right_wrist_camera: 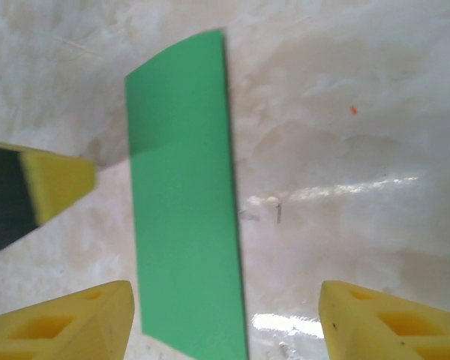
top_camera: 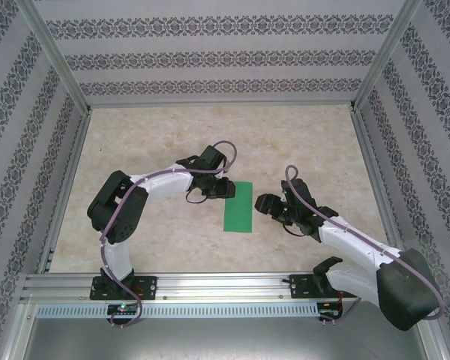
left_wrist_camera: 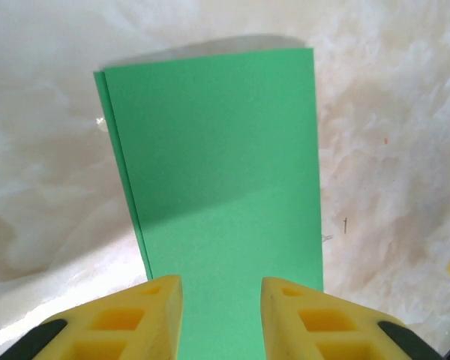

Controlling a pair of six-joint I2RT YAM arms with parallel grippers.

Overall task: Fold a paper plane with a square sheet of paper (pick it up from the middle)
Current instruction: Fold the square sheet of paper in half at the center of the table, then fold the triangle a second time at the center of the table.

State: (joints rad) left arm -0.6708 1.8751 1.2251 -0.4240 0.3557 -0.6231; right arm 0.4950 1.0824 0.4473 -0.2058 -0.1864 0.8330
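Two claws at work, both released. Left claw [top_camera: 225, 189] with yellow fingers [left_wrist_camera: 142, 315] parted by a modest gap, nothing pinched, green showing flat in the gap. Hovers at the left long edge of the square sheet of paper [top_camera: 238, 208], toward its far end, in the top view; whether the tips touch the sheet cannot be told. Right claw [top_camera: 261, 204] spread wide, fingers [right_wrist_camera: 67, 322] far apart, gripping nothing. Sits just beside the sheet's right long edge in the top view, slightly apart from it.

Between the two claws, the sheet itself: lies flat on the desk [top_camera: 150, 150], near the middle of it, folded over into a narrow rectangle. Shows two layers in the left wrist view [left_wrist_camera: 217, 165], the lower one peeking out as a thin strip along the left edge. Runs with its long axis from the arms' side toward the far wall, far end leaning slightly right in the top view. Runs up the frame in the right wrist view [right_wrist_camera: 184, 187] too, with one yellow fingertip of the left claw [right_wrist_camera: 56, 184] just beside its left edge.

Beyond that, pale marbled desk on every side, patterned walls around it.
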